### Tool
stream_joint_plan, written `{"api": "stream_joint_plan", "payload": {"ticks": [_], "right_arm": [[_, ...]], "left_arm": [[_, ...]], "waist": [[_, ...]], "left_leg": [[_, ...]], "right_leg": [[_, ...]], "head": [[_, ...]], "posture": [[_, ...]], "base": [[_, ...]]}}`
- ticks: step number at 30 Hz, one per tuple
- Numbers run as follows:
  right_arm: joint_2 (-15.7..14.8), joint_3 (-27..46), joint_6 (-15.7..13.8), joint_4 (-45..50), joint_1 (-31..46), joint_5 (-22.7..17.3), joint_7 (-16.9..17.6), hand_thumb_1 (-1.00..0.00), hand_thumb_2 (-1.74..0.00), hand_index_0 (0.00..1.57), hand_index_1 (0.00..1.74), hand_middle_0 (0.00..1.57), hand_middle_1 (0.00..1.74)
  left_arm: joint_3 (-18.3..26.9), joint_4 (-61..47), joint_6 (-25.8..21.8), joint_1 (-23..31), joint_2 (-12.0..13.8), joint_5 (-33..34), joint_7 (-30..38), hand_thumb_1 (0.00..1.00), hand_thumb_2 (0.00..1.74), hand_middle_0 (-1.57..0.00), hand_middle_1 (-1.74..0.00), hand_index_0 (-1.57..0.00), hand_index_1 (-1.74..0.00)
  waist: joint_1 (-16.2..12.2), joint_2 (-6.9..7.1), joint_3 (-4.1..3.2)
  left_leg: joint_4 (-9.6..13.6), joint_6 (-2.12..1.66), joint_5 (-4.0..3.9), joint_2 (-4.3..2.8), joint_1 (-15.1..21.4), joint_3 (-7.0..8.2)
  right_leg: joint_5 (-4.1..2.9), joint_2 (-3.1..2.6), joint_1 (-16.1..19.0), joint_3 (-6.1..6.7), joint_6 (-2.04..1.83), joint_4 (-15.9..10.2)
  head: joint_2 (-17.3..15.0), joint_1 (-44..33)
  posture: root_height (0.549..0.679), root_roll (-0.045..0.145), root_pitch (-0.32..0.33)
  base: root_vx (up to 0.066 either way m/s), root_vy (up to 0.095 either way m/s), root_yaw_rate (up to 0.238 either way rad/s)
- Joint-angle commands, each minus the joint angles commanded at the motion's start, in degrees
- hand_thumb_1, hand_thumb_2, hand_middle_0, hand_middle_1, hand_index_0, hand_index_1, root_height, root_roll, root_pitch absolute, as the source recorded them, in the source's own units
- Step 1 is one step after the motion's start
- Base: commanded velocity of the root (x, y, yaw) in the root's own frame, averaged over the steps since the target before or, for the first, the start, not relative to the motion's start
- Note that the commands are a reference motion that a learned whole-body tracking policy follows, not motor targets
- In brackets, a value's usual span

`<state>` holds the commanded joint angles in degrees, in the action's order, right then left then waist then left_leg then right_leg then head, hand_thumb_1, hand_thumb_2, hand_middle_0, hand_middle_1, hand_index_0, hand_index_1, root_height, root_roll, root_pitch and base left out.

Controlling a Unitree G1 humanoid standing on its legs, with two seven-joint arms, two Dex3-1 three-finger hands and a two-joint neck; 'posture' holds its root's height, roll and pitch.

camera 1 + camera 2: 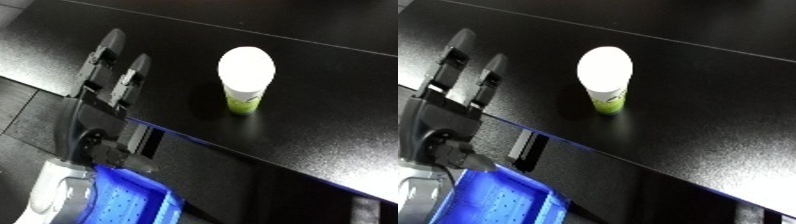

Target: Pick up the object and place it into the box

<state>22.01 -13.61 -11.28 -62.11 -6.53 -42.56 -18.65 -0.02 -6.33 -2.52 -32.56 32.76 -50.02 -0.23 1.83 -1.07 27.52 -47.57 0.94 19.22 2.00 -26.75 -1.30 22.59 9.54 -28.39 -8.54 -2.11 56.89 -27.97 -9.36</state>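
Left hand up over the near-left part of the black table, fingers straight and stretched out, spread a little apart, holding nothing. Pointing away toward the far side, palm roughly above the table's front edge. White and silver forearm coming in from the lower left corner.

Cup standing upright on the table, right of the hand and well apart from it. White lid on top, bright and glaring; green and white band around the lower body. Nothing touching it. Dark shadow pooling at its base, on the side toward the hand.

Blue bin down at the lower left, below the table's front edge, just beside the forearm. Only a corner showing: a rim and a dotted inner surface. Contents, if any, cannot be told from the part in view.

Table running across at a slant, front edge cutting from the left down to the lower right, a thin bluish gleam along it. A pale line crossing the far part of the tabletop. Grey floor showing at the far left, beyond the table's end.

Right hand nowhere in either view.

Cup still on the table, not in the bin; open left hand short of it, no contact.
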Motion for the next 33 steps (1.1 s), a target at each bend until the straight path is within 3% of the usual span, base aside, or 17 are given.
{"api": "stream_joint_plan", "payload": {"ticks": [3,7,14,20,33], "right_arm": [[0.5,-0.1,0.3,0.0,-0.3,0.5,0.5,0.00,0.00,0.00,0.00,0.00,0.00],[0.9,-0.7,0.5,-0.6,-1.2,1.2,1.9,0.00,0.00,0.00,0.00,0.00,0.00],[1.0,-1.9,1.2,-0.7,-2.8,2.1,3.2,0.00,0.00,0.00,0.00,0.00,0.00],[1.2,-2.9,1.8,-0.5,-3.8,2.2,3.0,0.00,0.00,0.00,0.00,0.00,0.00],[1.7,-4.2,2.0,1.2,-5.2,1.3,3.5,0.00,0.00,0.00,0.00,0.00,0.00]], "left_arm": [[-1.7,1.8,1.5,-2.4,1.5,4.0,2.5,0.00,0.00,0.00,0.00,0.00,0.00],[-4.5,5.1,4.0,-6.1,2.3,4.1,4.7,0.00,0.00,0.00,0.00,0.00,0.00],[-9.6,12.0,6.7,-10.9,0.7,-0.8,6.4,0.00,0.00,0.00,0.00,0.00,0.00],[-13.3,19.3,7.3,-15.1,-0.6,0.5,8.6,0.00,0.00,0.00,0.00,0.00,0.00],[-18.8,34.5,5.6,-25.1,-1.6,4.4,10.4,0.00,0.00,0.00,0.00,0.00,0.00]], "waist": [[-0.8,-0.05,0.03],[-1.9,-0.06,0.11],[-3.7,0.11,0.36],[-5.3,0.70,0.24],[-8.1,2.05,1.33]], "left_leg": [[0.0,0.03,-0.03,-0.29,0.0,0.35],[-0.5,0.25,0.19,-0.63,0.0,0.85],[-1.5,0.72,0.76,-1.20,0.0,1.67],[-2.5,1.12,1.26,-1.77,-0.3,2.28],[-5.2,1.77,2.41,-2.72,-2.4,3.33]], "right_leg": [[-0.23,-0.10,-0.2,0.31,-0.08,-0.1],[-0.52,-0.19,-0.5,0.77,-0.20,-0.1],[-0.93,-0.55,-1.2,1.68,-0.48,0.1],[-1.20,-1.06,-2.0,2.27,-0.76,0.4],[-1.60,-2.06,-4.5,2.90,-0.99,1.2]], "head": [[0.6,-0.5],[1.3,-0.8],[2.9,-3.3],[3.5,-5.0],[7.7,-10.0]], "posture": [[0.612,0.034,-0.049],[0.611,0.035,-0.053],[0.608,0.035,-0.058],[0.607,0.033,-0.057],[0.601,0.029,-0.045]], "base": [[-0.002,0.016,-0.086],[0.007,0.011,-0.079],[0.014,0.023,-0.103],[0.013,0.007,-0.090],[-0.001,-0.003,-0.082]]}}
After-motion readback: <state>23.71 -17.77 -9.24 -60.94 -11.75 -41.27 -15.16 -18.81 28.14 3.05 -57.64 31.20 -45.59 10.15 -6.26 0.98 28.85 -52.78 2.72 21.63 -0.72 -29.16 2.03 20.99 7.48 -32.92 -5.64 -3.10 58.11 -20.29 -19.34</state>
